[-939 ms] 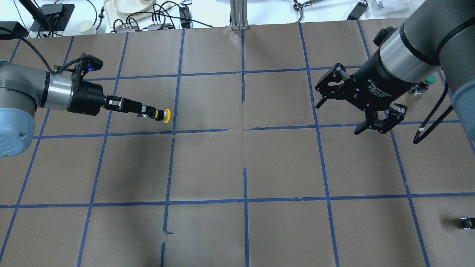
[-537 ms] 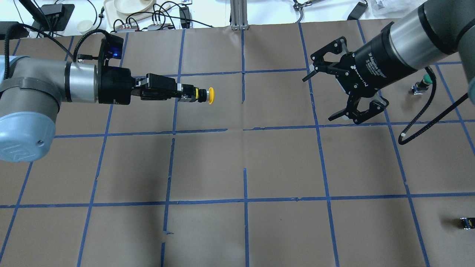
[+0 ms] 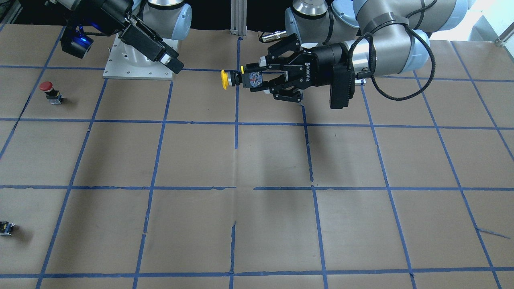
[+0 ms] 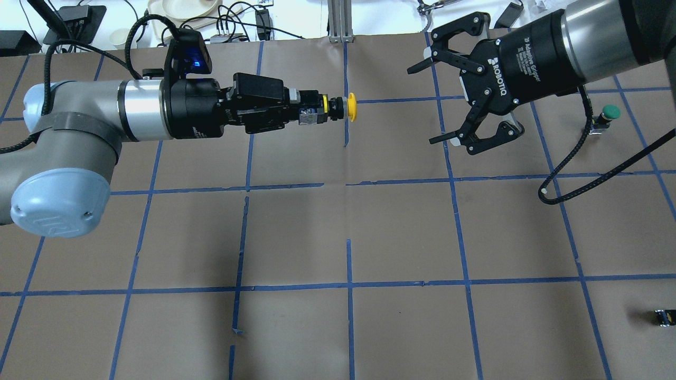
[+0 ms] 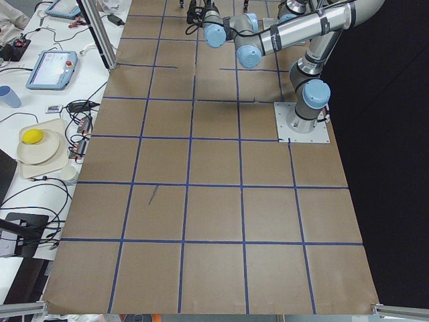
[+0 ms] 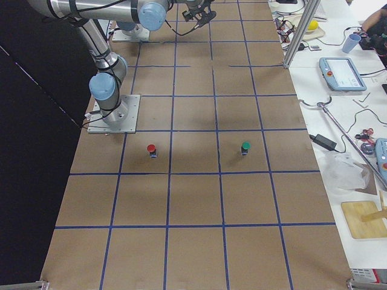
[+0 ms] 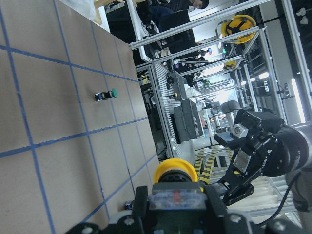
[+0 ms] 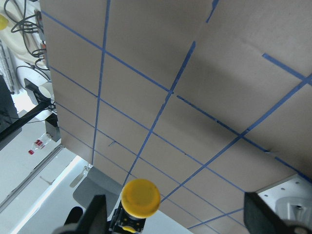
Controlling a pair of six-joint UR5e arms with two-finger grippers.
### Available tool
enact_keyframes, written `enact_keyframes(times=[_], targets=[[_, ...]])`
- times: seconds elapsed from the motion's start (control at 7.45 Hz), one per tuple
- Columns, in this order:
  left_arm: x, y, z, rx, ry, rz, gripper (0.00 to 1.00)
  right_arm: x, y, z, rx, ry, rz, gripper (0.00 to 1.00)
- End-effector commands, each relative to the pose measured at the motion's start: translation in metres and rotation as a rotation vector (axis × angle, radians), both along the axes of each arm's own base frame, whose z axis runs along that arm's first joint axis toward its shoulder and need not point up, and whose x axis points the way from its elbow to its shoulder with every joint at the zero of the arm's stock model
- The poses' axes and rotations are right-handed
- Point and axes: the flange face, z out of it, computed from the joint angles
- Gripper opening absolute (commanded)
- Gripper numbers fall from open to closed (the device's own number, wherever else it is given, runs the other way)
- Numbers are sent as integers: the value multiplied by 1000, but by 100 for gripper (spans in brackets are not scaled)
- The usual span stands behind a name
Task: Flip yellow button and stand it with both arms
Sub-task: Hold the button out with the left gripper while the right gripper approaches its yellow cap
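- Holding the yellow button (image 4: 338,108) in mid-air: the left pincer (image 4: 312,112) is clamped on its black-and-grey body, with the left arm stretched out level from the left side.
- The button lies on its side, clear of the bench (image 4: 401,227), about midway between left and right over the centre tape line. Its shadow falls on the paper below.
- The yellow cap points right, straight at the right pincer (image 4: 424,104).
- The right pincer has its fingers spread wide apart with nothing between them. Its mouth faces the cap across a clear gap, no contact.
- Front-facing view agrees: the left pincer (image 3: 253,78) grips the body, the button (image 3: 231,79) is level with the cap outboard, and the right pincer (image 3: 170,60) is short of it.
- Right wrist view: the cap (image 8: 141,197) is face-on, low in the frame, between the two blurred finger edges.
- Left wrist view: the cap (image 7: 175,170) sits just ahead of the gripped body, with the right pincer (image 7: 239,180) beyond it.
- Also on the bench:
  - green button (image 4: 607,115), upright on the right side
  - red button (image 3: 49,90), upright, also on the right side, at the right edge, well apart from the green one
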Motion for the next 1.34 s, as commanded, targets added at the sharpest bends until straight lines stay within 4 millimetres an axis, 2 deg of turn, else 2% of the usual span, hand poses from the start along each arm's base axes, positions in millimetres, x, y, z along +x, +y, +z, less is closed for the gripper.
enact_keyframes(times=[0.0, 0.27, 0.8, 1.07, 1.21], targets=[[-8, 3, 9, 22, 94, 0, 14, 6, -3, 11, -5, -105, -43, 100], [-8, 2, 9, 29, 127, 5, 14, 9, -6, 3, 15, -110, -47, 100], [-8, -3, 9, 47, 172, 12, 14, 52, -19, -13, 18, -119, 7, 99], [-8, -3, 9, 53, 173, 12, 14, 55, -23, -4, 11, -145, -23, 100], [-8, -3, 9, 52, 172, 12, 14, 57, -18, 4, 22, -178, -30, 99]])
